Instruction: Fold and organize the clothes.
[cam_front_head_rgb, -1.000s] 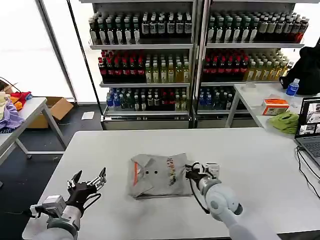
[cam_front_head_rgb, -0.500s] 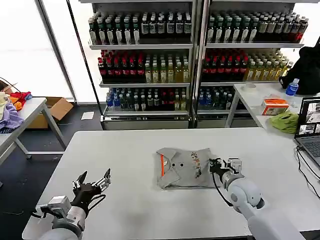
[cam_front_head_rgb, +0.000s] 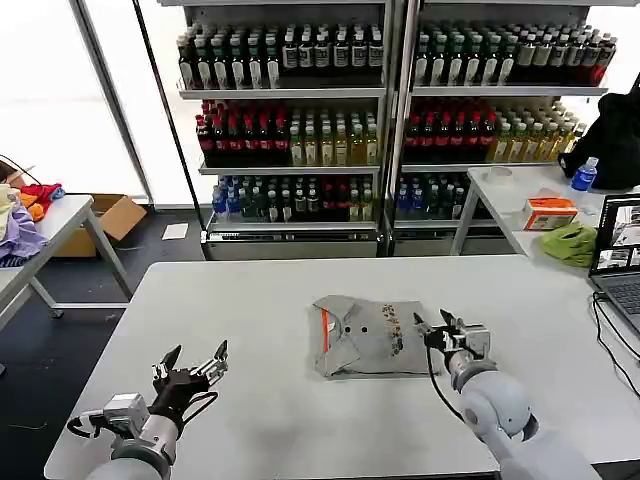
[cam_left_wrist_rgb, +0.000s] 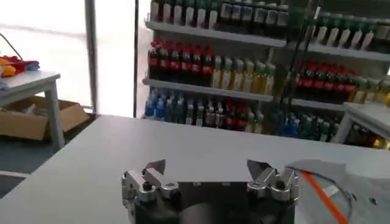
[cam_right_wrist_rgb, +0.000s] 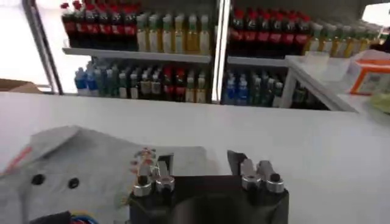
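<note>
Released since before, right claw (cam_front_head_rgb: 447, 326) gapes beside the folded T-shirt (cam_front_head_rgb: 367, 335).

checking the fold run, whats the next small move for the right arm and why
Probably draw the right gripper back off the table. The folded grey T-shirt lies flat in a compact bundle, the jaws stand open just past its right edge, holding nothing. The left gripper waits open near the front left.

1. Left gripper (cam_front_head_rgb: 192, 358): silvery metal fingers with black tips, black palm block (screw heads visible at the finger joints in the left wrist view).
2. Right gripper (cam_front_head_rgb: 452, 327): same black-and-silver build.
3. Both forearms: smooth light grey rounded shells.
4. Black cables loop alongside each wrist.
</note>
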